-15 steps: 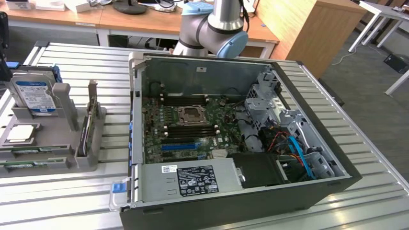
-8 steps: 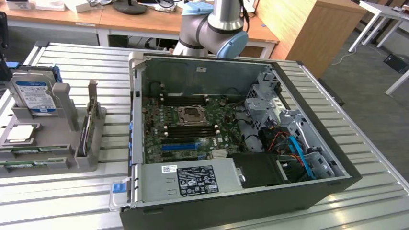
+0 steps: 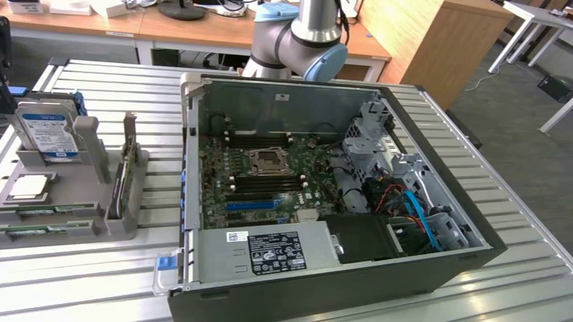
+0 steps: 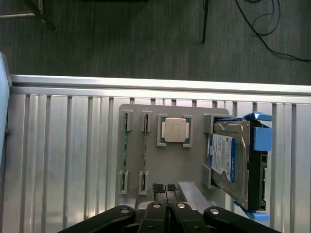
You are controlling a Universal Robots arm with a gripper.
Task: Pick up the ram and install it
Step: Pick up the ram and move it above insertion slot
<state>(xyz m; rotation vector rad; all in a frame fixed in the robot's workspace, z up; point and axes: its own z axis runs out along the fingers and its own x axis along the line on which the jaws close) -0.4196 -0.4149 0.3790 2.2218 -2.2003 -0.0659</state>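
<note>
Hovering over the gray holder (image 4: 170, 162), your gripper (image 4: 164, 188) is pressed together and empty. The ram (image 4: 145, 154) stands edgewise in that holder, at the exterior view's left. Spread the fingers and line up along the stick first.

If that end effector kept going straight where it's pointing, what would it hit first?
Probably the bare base of the grey holder, just beside the nearer ram stick, though depth is hard to judge here.

A robotics lab set in an office room: a silver-and-blue robot arm (image 3: 300, 40) stands at a ribbed aluminium bench (image 3: 519, 268) carrying an opened black computer tower (image 3: 313, 295) and a grey plastic parts fixture (image 3: 121, 225); wooden desks (image 3: 179, 30) and grey carpet (image 3: 510, 114) lie behind.
</note>
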